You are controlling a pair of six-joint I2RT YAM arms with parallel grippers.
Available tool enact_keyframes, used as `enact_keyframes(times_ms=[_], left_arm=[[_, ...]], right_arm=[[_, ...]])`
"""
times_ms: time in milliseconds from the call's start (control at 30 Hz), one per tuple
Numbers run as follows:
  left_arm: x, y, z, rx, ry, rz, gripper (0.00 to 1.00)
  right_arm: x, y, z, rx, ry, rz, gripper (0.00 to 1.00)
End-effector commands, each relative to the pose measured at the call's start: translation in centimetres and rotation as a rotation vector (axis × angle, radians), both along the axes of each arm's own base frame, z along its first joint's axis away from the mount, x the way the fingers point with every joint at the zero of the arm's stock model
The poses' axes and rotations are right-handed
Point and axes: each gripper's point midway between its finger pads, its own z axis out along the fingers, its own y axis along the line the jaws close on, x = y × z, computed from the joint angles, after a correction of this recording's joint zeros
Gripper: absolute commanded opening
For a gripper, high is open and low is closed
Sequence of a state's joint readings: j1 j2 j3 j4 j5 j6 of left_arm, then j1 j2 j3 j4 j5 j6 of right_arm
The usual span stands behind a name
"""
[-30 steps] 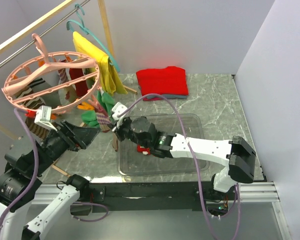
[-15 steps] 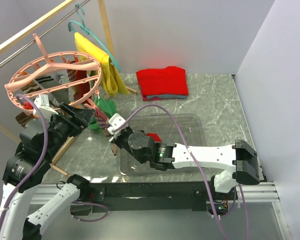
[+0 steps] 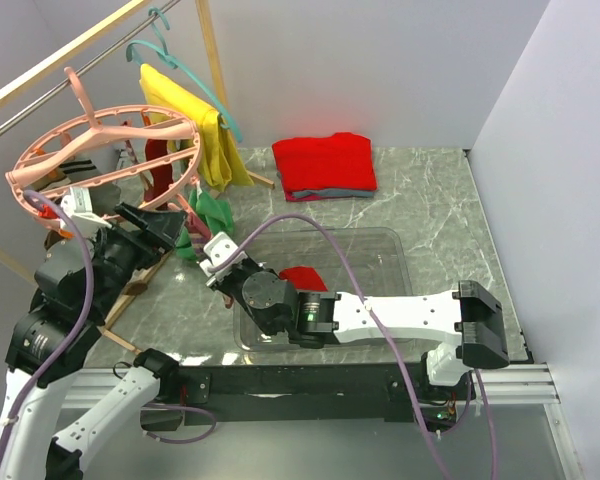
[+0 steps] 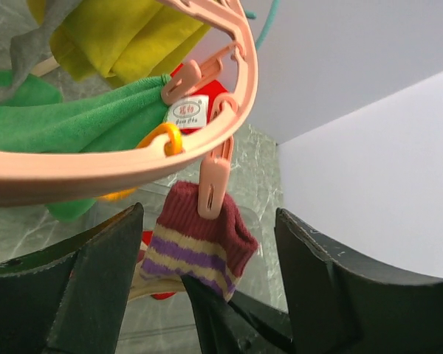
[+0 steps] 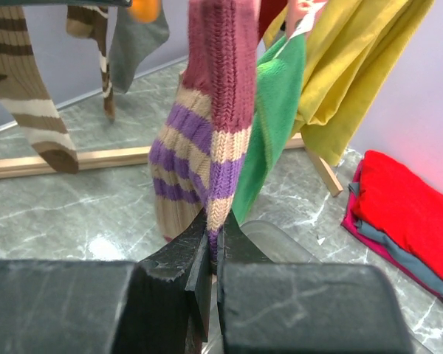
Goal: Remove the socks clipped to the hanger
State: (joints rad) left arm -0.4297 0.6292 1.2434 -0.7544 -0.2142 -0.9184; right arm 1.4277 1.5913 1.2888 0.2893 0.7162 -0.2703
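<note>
The right fingers [image 5: 170, 284] pinch the middle of the purple-striped sock [image 5: 210, 140], hanging from a pink clip [image 4: 213, 188] on the hanger [image 4: 242, 70] at far left. The left fingers [image 4: 103, 273] gape wide near that sock.

Maroon-purple striped sock [image 4: 199, 247] — clipped under pink hanger [image 4: 96, 166].
</note>
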Motion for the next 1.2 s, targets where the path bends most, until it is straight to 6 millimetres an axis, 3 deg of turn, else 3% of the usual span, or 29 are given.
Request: enact_keyframes(times_ms=[0,67,100,167,200,300,367,567,733,833,967,1033,1100,1133,1167], left_arm=[[-2.5,0.3,2.1,0.060,-0.106,-0.069,0.78],[-3.5,-0.2,2.0,0.087,-0.141,-0.129,0.79],[-4.4,-0.2,2.1,0.084,-0.167,-0.147,0.83],[-5.4,-0.9,1.2,0.113,-0.183,-0.215,0.89],[-6.3,-0.8,1.2,0.120,-0.211,-0.236,0.95],[-7.9,-1.4,0.0,0.155,-0.224,-0.315,0.99],[-8.7,-1.5,-0.5,0.163,-0.230,-0.341,0.99],[-10.9,-1.3,-1.4,0.154,-0.254,-0.385,0.96],[-11.1,-1.6,-3.2,0.139,-0.194,-0.405,0.96],[-10.9,-1.5,-3.3,0.139,-0.194,-0.395,0.96],[-9.7,-1.3,-0.9,0.072,-0.222,-0.329,0.96],[-9.2,-0.1,0.9,0.035,-0.223,-0.250,0.98],[-8.6,0.0,1.0,0.040,-0.161,-0.226,0.99],[-8.5,1.3,2.6,0.022,-0.175,-0.154,0.99],[-7.8,1.3,2.6,0.027,-0.143,-0.136,0.98]], right_arm=[[-0.8,0.3,2.1,0.046,-0.004,0.024,0.00],[-1.6,0.8,1.3,0.012,0.018,0.085,0.00],[-2.5,1.8,1.9,0.036,0.054,0.158,0.00],[-3.7,2.3,1.2,-0.008,0.108,0.228,0.00],[-4.2,2.5,2.1,0.026,0.142,0.262,0.00],[-7.2,3.2,2.6,0.079,0.252,0.438,0.00],[-8.9,3.5,2.5,0.089,0.322,0.542,0.00],[-10.9,3.5,3.7,0.192,0.521,0.716,0.00],[-11.0,2.9,4.6,0.238,0.576,0.784,0.00],[-11.1,2.9,4.6,0.233,0.594,0.807,0.00],[-10.2,3.2,3.7,0.219,0.588,0.756,0.00],[-9.4,3.2,3.1,0.206,0.581,0.710,0.00],[-8.7,3.2,2.5,0.195,0.564,0.670,0.00],[-7.9,3.1,2.2,0.192,0.555,0.625,0.00],[-7.5,3.0,2.0,0.182,0.540,0.600,0.00]])
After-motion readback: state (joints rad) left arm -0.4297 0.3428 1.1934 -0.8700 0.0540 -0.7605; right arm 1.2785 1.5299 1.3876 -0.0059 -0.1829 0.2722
